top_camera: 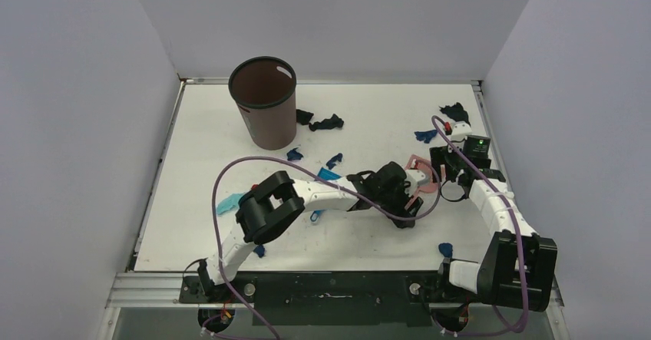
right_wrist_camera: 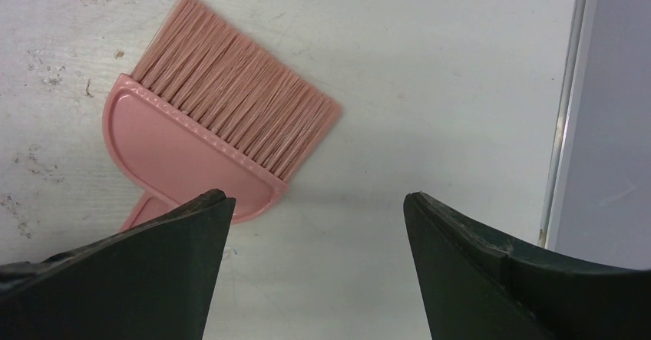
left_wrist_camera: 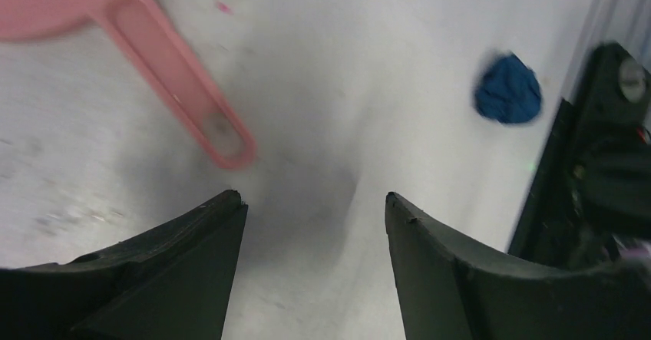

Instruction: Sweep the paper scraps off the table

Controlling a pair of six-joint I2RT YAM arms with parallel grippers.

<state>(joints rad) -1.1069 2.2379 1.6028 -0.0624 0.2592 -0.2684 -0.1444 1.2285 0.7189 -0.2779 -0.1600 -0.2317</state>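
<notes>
White walls box in the table [top_camera: 368, 102] on three sides, and a brown bin [top_camera: 263, 102] stands toward its far left. The scraps [top_camera: 321, 121] lie scattered from just right of the bin across to the far right corner, with two more near the front edge; none is gathered yet.

As I read it, the step in hand is getting hold of the brush [right_wrist_camera: 207, 148], which lies flat right of centre. I would take it by the handle, not the head (the handle is the narrow part and its looped end points at my left claw). I would close squarely across it so the bristles can be dragged flat over the surface.

My left arm lies low, its elbow folded near the base and its forearm stretched rightward across the middle. The left claw [left_wrist_camera: 315, 202] sits just short of the handle's end, jaws apart with nothing between them. My right arm leans in from the right edge and tips its wrist downward. The right claw [right_wrist_camera: 318, 198] hangs over the brush head, spread wide and empty too.
</notes>
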